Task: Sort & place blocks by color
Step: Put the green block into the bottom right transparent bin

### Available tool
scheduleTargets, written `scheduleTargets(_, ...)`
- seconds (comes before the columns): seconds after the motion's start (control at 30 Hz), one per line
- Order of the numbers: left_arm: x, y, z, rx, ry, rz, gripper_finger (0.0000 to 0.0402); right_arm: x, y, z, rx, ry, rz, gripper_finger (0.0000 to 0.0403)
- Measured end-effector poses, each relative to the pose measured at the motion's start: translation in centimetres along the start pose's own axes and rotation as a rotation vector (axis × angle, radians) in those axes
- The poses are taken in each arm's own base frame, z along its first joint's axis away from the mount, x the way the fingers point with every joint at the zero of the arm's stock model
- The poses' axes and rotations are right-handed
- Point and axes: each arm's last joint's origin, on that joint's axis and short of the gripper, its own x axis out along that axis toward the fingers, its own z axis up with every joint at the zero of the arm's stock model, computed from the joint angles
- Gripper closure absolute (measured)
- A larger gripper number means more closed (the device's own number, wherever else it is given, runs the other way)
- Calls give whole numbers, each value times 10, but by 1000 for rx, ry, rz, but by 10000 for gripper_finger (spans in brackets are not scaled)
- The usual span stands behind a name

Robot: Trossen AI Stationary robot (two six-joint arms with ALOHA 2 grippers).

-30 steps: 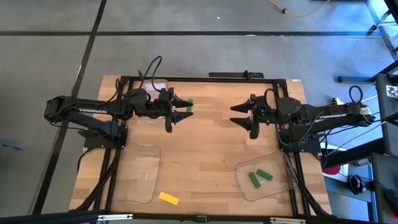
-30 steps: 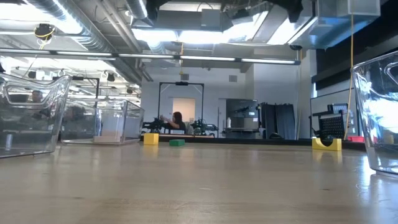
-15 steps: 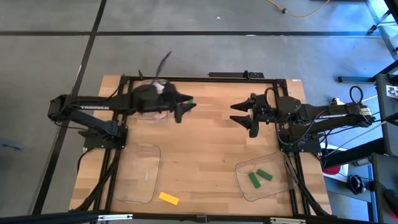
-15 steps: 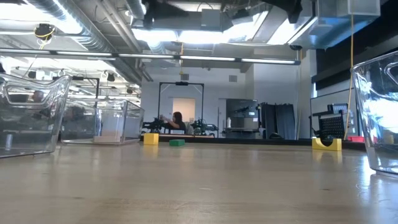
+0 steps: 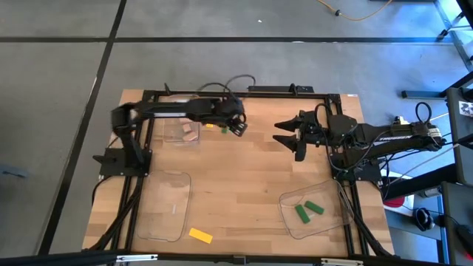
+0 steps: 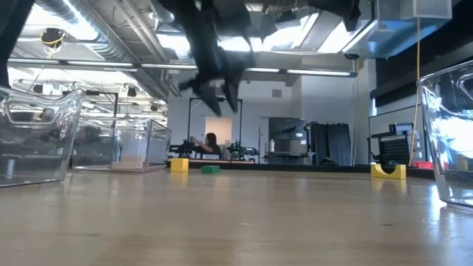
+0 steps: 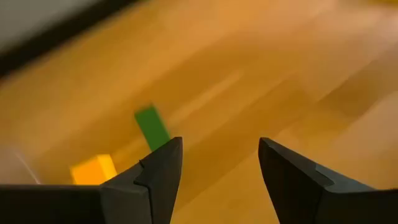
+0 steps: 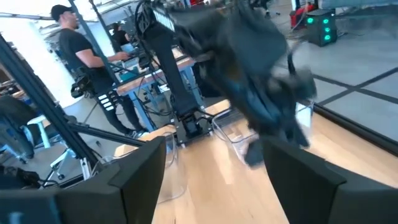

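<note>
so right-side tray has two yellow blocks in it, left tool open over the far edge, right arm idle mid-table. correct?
Not quite: the two blocks in the right-side tray are green, not yellow, as the high view shows. The rest holds: the left tool is open over the far edge, and the right tool waits open mid-table.

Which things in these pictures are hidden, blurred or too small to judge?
- High view: the green block beside the left gripper is partly covered by that arm; whether it is touched cannot be told.
- High view: the tan piece in the clear tray is too small to identify.
- Right wrist view: the left arm is blurred by motion.
- Low view: the yellow block and green block are far and small; the right gripper does not show.
</note>
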Motion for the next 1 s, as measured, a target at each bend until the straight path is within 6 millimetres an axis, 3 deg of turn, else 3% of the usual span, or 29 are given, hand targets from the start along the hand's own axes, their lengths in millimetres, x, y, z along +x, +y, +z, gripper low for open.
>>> scheduleTargets(0.2,55,0,-19,-83,97,116,198,0,-1,-1,22,5,-10,134)
scheduleTargets(0.37,78,2,-29,-142,108,197,198,0,-1,-1,25,1,-21,134)
scheduleTargets(0.63,84,7,-30,-268,12,297,198,0,-1,-1,48,-3,-33,134)
scheduleTargets(1.0,104,27,-44,-422,77,246,198,0,-1,-1,48,-3,-33,134)
